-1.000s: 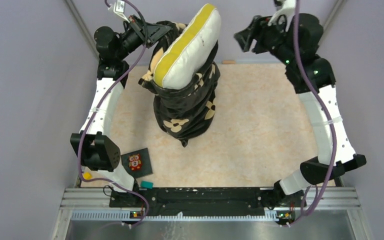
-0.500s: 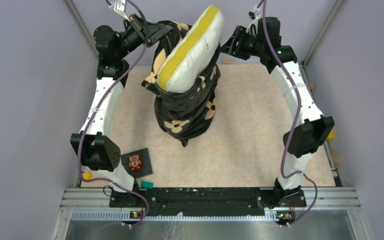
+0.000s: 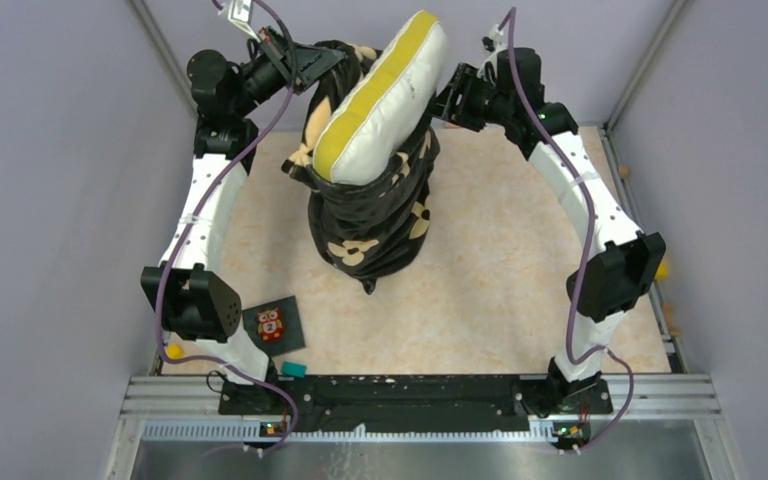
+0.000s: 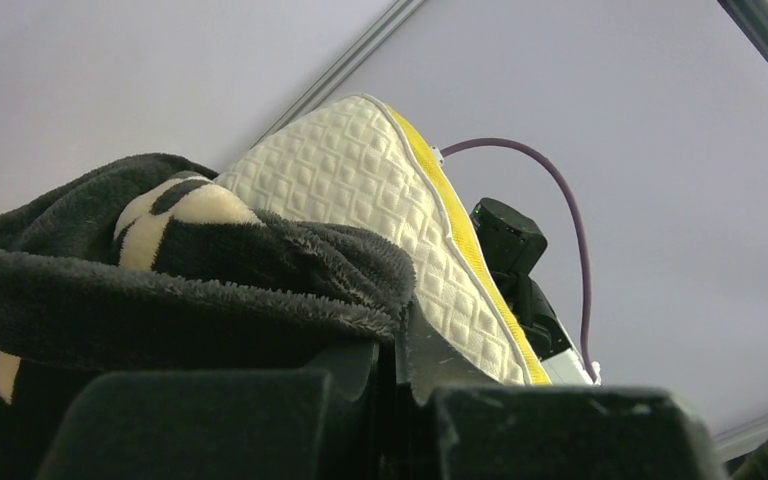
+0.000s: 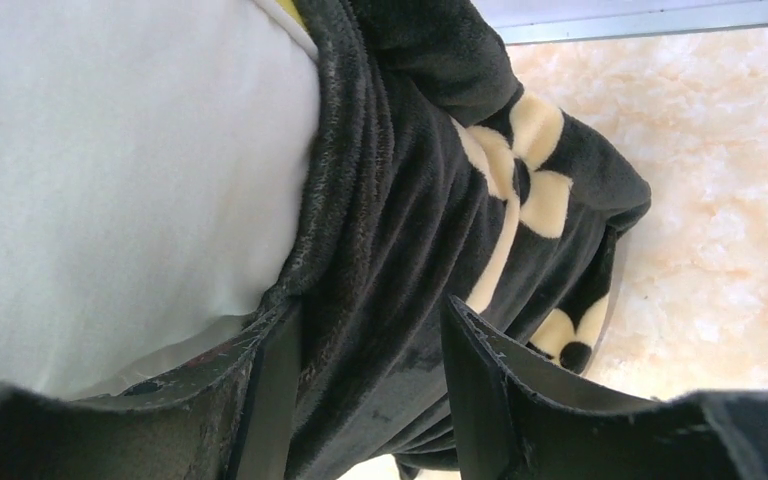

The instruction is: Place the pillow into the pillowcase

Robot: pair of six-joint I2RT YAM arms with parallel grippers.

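Above counter point(image 3: 520, 290), left end effector point(image 4: 395, 395) clamps pillowcase point(image 3: 370, 225); right end effector point(image 5: 370, 330) straddles rim, grip unclear; slippage could spill pillow point(image 3: 385, 95).

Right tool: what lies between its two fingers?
The black rim of the pillowcase fills the right tool from finger to finger, with the pillow bulging just beside it. The right wrist view shows this.

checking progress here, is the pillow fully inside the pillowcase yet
No, in the top view much of the pillow, yellow band included, sticks out above the opening of the pillowcase.
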